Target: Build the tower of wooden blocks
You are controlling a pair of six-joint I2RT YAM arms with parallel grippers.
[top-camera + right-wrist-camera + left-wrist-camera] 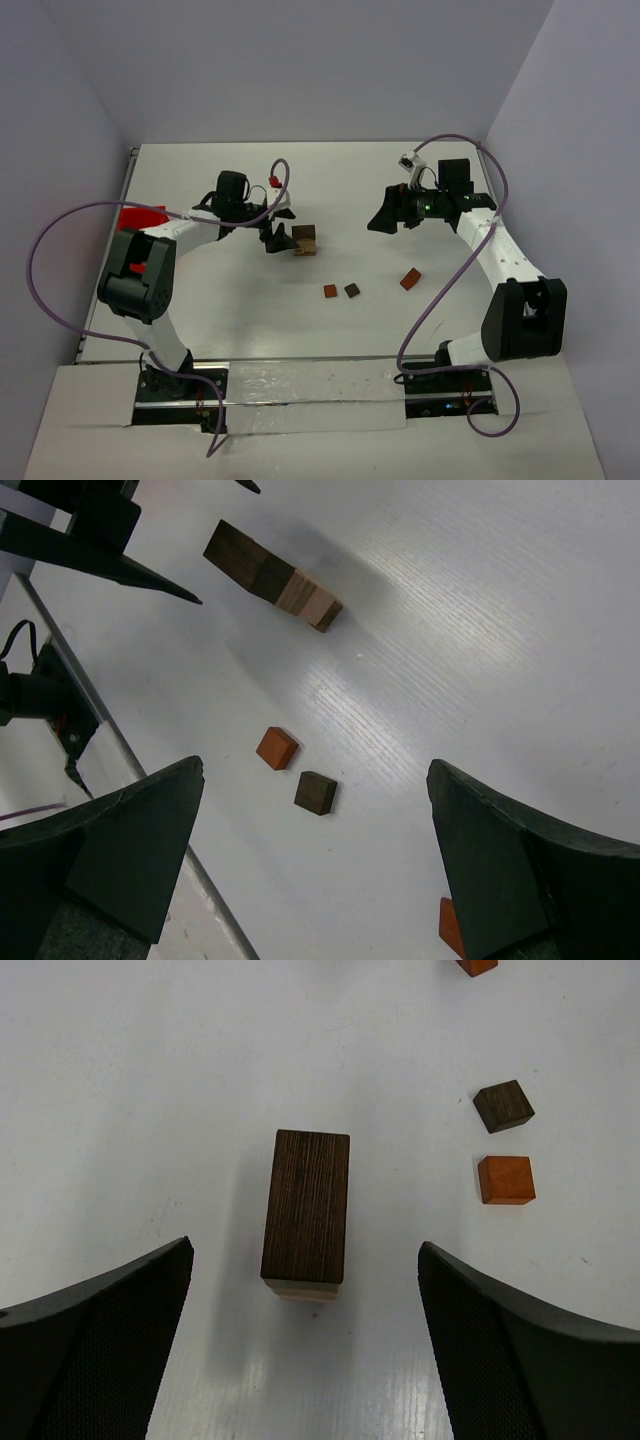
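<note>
The wood block tower (pixel 304 240) stands mid-table, with light tan blocks below and dark brown ones on top. From the left wrist I see its dark top (pixel 307 1205) in line with the gap between my fingers, touching neither. My left gripper (pixel 275 240) (pixel 305 1250) is open and empty, just left of the tower. My right gripper (pixel 385 218) (pixel 315 768) is open and empty, raised to the tower's right. The tower also shows in the right wrist view (pixel 272 575). Loose on the table are a reddish-brown cube (pixel 330 290) (pixel 505 1179) (pixel 277 748), a dark brown cube (pixel 352 290) (pixel 503 1106) (pixel 316 792) and a second reddish-brown block (pixel 410 279).
A red plastic bin (pixel 140 218) sits at the far left behind the left arm. The second reddish-brown block peeks in at the left wrist view's top edge (pixel 476 965) and by my right finger in the right wrist view (pixel 450 927). Purple cables loop around both arms.
</note>
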